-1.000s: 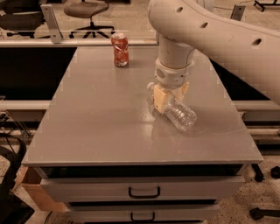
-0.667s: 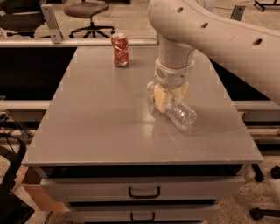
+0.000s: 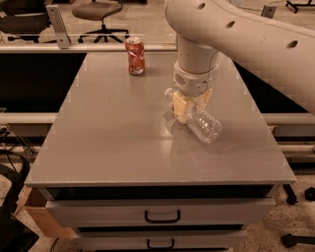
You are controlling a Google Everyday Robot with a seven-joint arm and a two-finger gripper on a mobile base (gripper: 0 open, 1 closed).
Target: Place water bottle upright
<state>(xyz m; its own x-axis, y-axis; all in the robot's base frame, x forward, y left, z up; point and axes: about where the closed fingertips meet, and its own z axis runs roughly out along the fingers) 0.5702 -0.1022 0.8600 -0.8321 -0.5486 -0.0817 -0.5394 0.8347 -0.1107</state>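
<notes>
The water bottle (image 3: 205, 127) is clear ribbed plastic and is held on its side just above the grey table (image 3: 108, 138), right of centre, with its base pointing to the front right. Its neck end points back left, and the gripper hides its label. My gripper (image 3: 189, 106) comes straight down from the large white arm (image 3: 236, 34). Its cream fingers (image 3: 180, 108) are closed around the bottle's upper part, low, just clear of the tabletop.
An orange-red soda can (image 3: 135, 56) stands upright at the back of the table, left of the gripper. Drawers with dark handles (image 3: 161, 215) are under the front edge. Office chairs (image 3: 98, 12) and a rail stand behind the table.
</notes>
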